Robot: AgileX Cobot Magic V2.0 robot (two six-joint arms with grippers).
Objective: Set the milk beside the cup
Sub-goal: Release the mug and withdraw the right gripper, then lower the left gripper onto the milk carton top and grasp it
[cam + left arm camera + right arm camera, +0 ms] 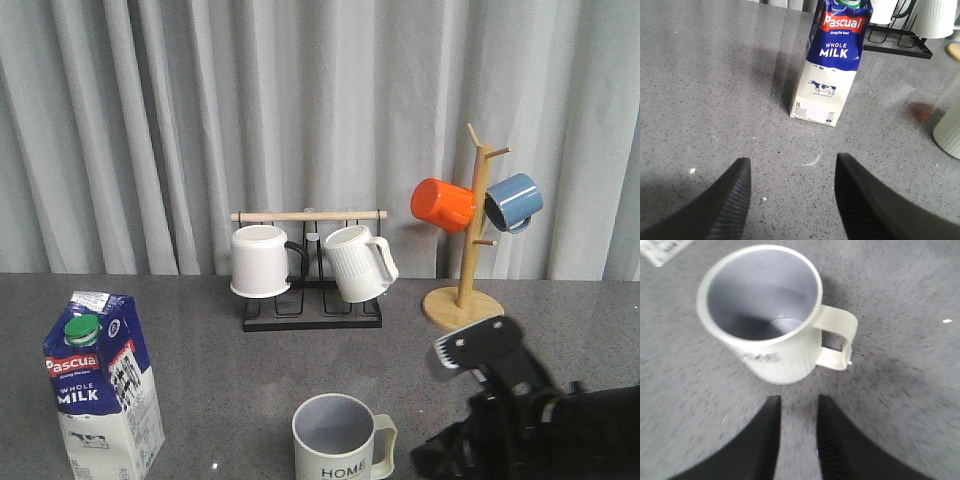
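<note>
The milk (pixel 100 390) stands upright at the front left of the table: dark blue upper, white lower, green cap. In the left wrist view the milk (pixel 832 65) is straight ahead of my left gripper (pixel 792 165), which is open, empty and well short of it. The cup (pixel 338 440), cream with "HOME" lettering, stands front centre with its handle to the right. My right gripper (pixel 798 402) is just to the right of the cup (pixel 765 315), its jaws a narrow gap apart and empty. The right arm (pixel 500 400) shows at the front right.
A black rack (pixel 312 300) holding a smooth white mug (pixel 260 260) and a ribbed white mug (pixel 358 262) stands at the back centre. A wooden mug tree (pixel 468 290) with an orange mug (pixel 442 203) and a blue mug (pixel 514 201) stands at the back right.
</note>
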